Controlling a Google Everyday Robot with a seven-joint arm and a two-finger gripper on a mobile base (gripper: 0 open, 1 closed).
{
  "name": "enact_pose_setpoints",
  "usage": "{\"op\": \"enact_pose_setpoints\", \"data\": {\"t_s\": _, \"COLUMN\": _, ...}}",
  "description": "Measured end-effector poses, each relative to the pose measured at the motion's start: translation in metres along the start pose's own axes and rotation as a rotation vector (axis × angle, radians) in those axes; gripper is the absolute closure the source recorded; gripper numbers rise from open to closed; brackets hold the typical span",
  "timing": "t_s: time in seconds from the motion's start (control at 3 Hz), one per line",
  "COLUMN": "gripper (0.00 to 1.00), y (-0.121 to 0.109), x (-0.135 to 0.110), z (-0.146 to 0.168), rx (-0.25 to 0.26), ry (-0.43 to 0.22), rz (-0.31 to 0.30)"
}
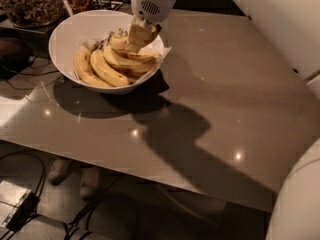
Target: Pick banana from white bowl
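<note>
Inventory, near to far.

1. Robot body [300, 204]: white, rounded, at 5 o'clock, closest to me.
2. Floor under the table's near edge: dark, with black cables [30, 159] looping across it. A small grey box [12, 199] sits at 8 o'clock. Two pale rounded shapes [75, 174] lie side by side; I cannot tell what they are.
3. Table [235, 84]: grey-brown, glossy, with small bright glints of lamp light. A broad shadow [175, 129] lies across its middle.
4. White bowl [67, 31]: wide and round, on the table at 10 o'clock, with its own dark shadow just beneath. A white paper corner [163, 51] pokes over its rim at 3 o'clock.
5. Bananas [102, 69]: a yellow heap in the bowl's near half.
6. Banana [142, 57]: on top of the heap, toward the bowl's 3 o'clock side, inside the bowl.
7. Gripper [137, 41]: tan-tipped below a white wrist, reaching down from 12 o'clock onto the top of the heap. Whether it is parted or clamped cannot be told.
8. Arm [280, 24]: a white casing at 2 o'clock.
9. Glass jar [27, 4]: dark, full of brown nuts, behind the bowl at 11 o'clock.
10. Dark lump [12, 51]: at 9 o'clock, off the table's left edge.
</note>
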State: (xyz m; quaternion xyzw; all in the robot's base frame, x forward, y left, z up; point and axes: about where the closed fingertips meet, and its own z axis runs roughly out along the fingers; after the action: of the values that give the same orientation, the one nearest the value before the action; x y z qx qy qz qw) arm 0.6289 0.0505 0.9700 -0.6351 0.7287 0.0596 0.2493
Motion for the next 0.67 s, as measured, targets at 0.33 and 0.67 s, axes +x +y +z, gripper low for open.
{"op": "enact_pose_setpoints", "data": {"t_s": 0.33, "gripper": 1.0, "y": 0.011, "x": 0.007, "z": -0.013, "rx": -0.016, "ry": -0.082, "rz": -0.043}}
{"op": "enact_pose_setpoints", "data": {"t_s": 0.67, "gripper": 1.0, "y": 0.025, "x": 0.014, "z": -0.026, "rx": -0.036, "ry": -0.177, "rz": -0.094}}
